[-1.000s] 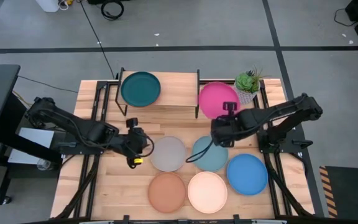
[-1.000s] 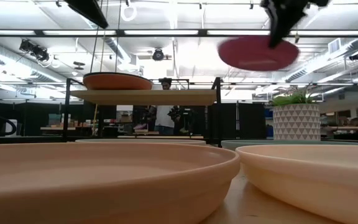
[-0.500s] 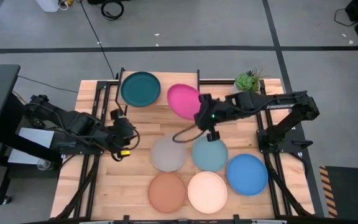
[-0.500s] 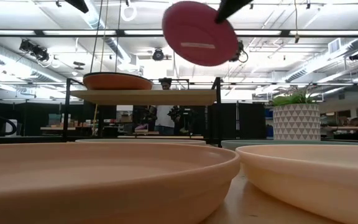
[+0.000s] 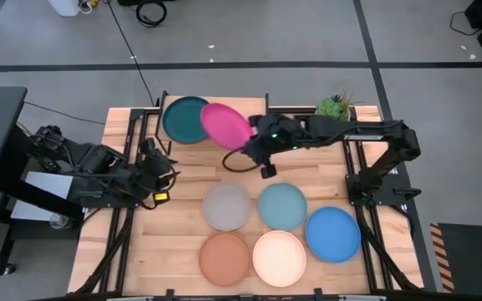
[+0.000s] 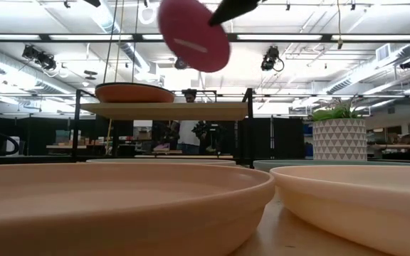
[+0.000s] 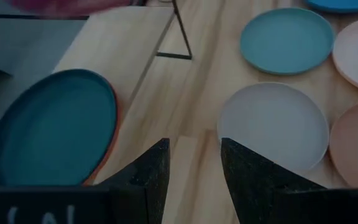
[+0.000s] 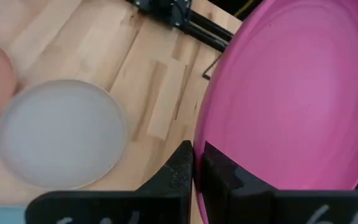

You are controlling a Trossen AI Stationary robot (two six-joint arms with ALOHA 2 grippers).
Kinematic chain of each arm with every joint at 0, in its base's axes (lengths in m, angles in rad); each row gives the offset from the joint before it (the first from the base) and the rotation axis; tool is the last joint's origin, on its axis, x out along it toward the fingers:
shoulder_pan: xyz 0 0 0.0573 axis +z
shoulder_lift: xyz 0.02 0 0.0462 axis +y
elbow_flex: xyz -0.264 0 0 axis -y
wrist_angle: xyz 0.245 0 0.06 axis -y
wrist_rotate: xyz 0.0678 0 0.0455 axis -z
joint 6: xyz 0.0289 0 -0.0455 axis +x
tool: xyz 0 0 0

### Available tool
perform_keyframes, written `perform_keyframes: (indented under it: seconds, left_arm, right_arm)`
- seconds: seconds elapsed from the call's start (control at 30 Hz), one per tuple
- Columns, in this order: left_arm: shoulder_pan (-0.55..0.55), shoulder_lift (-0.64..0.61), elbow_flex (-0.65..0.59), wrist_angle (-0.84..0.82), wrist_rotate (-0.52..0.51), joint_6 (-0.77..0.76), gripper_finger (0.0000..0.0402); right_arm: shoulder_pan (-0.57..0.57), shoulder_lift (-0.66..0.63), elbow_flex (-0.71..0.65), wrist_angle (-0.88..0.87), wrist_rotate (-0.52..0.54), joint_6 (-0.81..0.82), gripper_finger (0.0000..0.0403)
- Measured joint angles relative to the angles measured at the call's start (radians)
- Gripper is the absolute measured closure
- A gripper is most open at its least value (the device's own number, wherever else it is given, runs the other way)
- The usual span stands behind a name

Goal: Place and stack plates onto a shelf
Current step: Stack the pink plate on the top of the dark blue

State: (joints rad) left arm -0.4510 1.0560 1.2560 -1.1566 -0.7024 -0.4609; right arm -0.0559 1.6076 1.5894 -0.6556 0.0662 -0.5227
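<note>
**Above the shelf: magenta plate nearly over the teal stack**

Over the far middle of the desk [image 5: 182, 242], the right pincer [image 5: 253, 144] grips the magenta plate [image 5: 226, 125] by its rim, fingers shut tight on the edge as the right wrist view shows. The plate hangs tilted in the air, its free edge reaching left toward the dark teal plate [image 5: 182, 119], which sits on the left half of the shelf [image 6: 166, 110] with an orange plate [image 6: 134, 93] under it. From the pincer, that stack lies just to the left and lower; the magenta plate already overlaps its right edge from above. I'd judge it needs levelling and a little more leftward travel before release. The left pincer [image 5: 151, 171] waits with fingers apart at the near left of the shelf, farther from the job. Round, shallow, matte, the plate looks rigid and light.
</note>
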Motion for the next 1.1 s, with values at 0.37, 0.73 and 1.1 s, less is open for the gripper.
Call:
perform_keyframes:
  seconds: [0.37,0.73,1.1]
  left_arm:
    - [0.000,-0.013,0.000,-0.170,0.149,-0.116,0.0249]
    - [0.001,0.028,0.000,-0.160,-0.055,0.108,0.0249]
    - [0.123,0.227,0.000,-0.092,-0.329,0.563,0.0248]
  right_arm:
    - [-0.040,0.182,0.066,0.110,0.023,-0.271,0.0378]
    - [-0.086,0.232,0.110,0.137,0.072,-0.432,0.0378]
    - [-0.090,0.221,0.109,0.033,0.086,-0.426,0.0378]
